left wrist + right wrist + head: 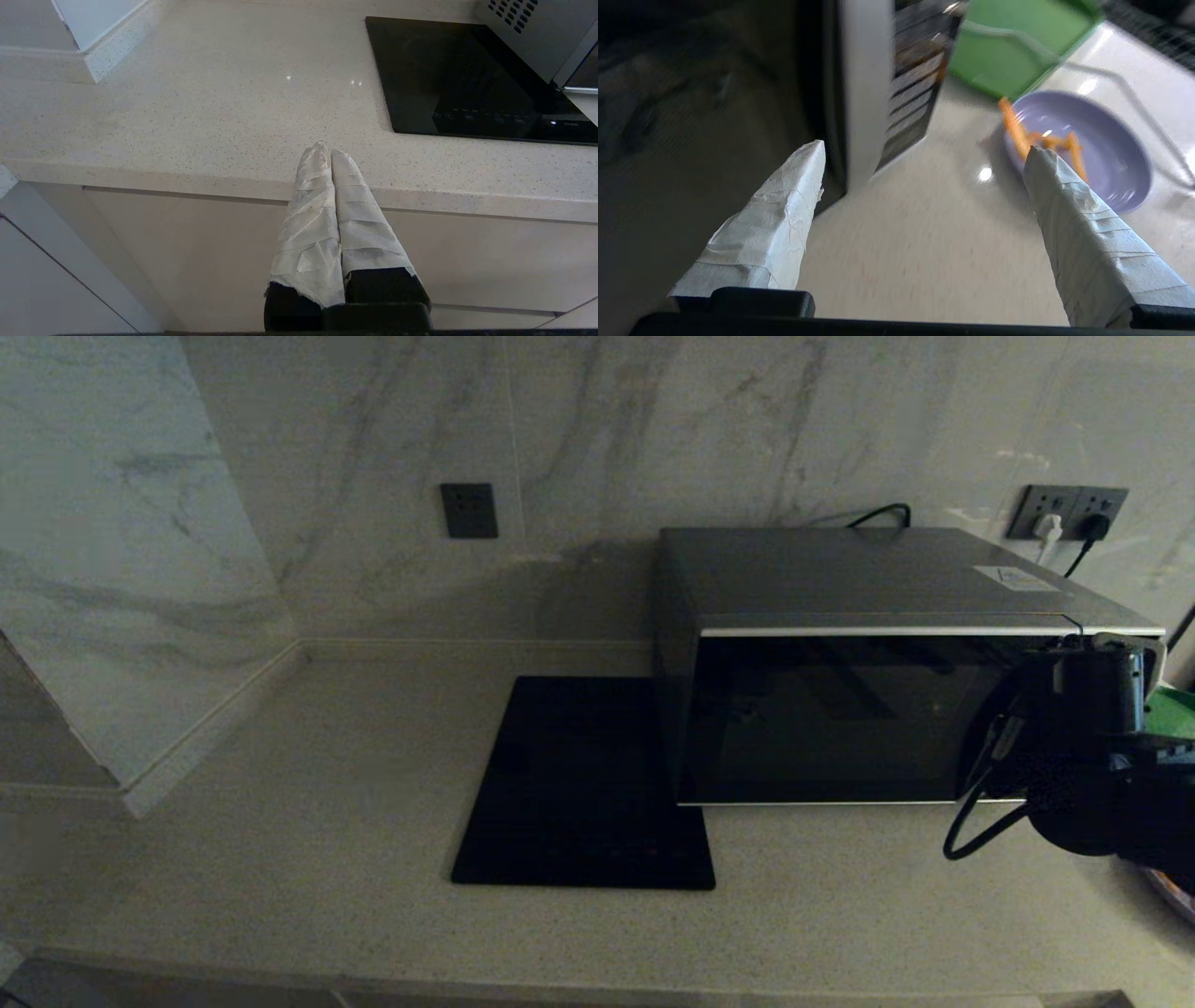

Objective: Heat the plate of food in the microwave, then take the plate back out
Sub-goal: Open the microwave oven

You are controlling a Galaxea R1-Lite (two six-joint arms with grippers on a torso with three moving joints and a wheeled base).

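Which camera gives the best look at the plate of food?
The right wrist view: the plate of food lies on the counter with its fries visible. The head view shows at most an edge behind the right arm; the left wrist view shows none.

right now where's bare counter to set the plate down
Free: the wide counter between the wall corner and the black mat, plus the front strip below the microwave. Crowded: right of the microwave, where the plate of food, green tray and open right gripper sit.

Microwave (840, 709) button panel hidden behind the right arm; plate of food (1083, 149) motion-blurred, green tray (1008, 51) cropped
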